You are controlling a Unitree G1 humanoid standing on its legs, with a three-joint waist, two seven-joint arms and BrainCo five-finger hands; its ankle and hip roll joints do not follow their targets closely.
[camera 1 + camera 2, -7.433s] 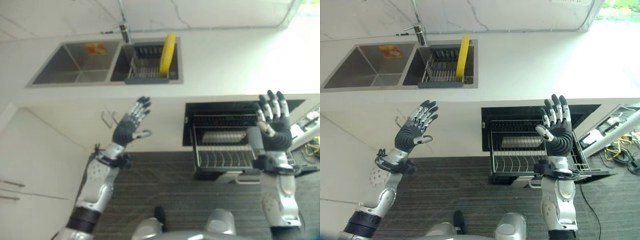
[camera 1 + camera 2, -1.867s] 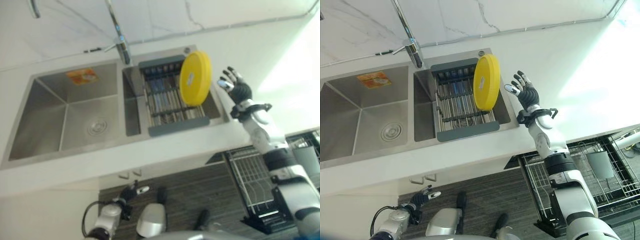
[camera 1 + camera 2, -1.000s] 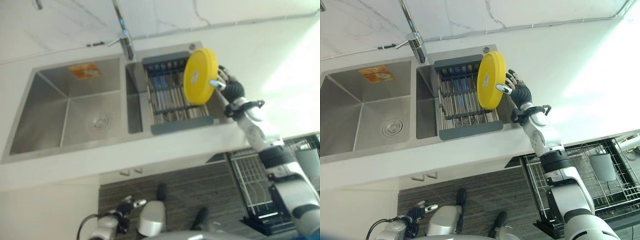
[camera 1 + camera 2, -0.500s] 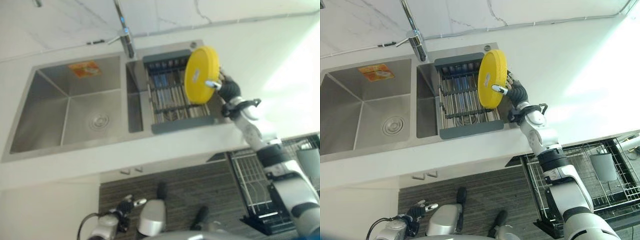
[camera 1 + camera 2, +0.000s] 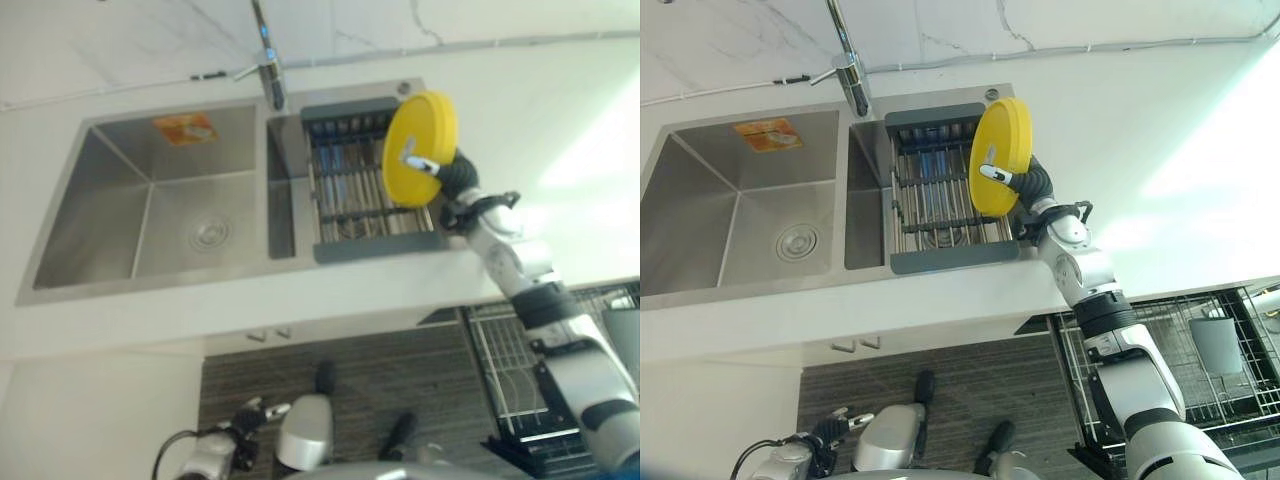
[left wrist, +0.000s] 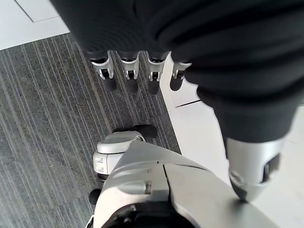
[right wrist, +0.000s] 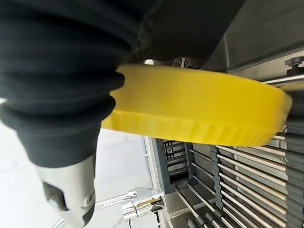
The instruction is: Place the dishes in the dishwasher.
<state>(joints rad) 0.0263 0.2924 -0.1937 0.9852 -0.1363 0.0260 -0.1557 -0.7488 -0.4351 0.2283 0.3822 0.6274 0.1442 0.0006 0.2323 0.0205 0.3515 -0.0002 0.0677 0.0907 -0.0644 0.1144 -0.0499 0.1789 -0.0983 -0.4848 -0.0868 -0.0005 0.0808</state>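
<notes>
White countertop surrounds your sink; your right hand is open around the upright yellow plate over the drying rack; your left hand hangs low, fingers relaxed, holding nothing.

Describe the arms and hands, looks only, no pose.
Both arms are silver-grey with dark bands at the joints. The right hand has a dark ribbed cover over its back and wrist, a black strap loop behind it, and a silver dark-tipped thumb. The left hand has the same dark cover and silver fingers with dark tips.
</notes>
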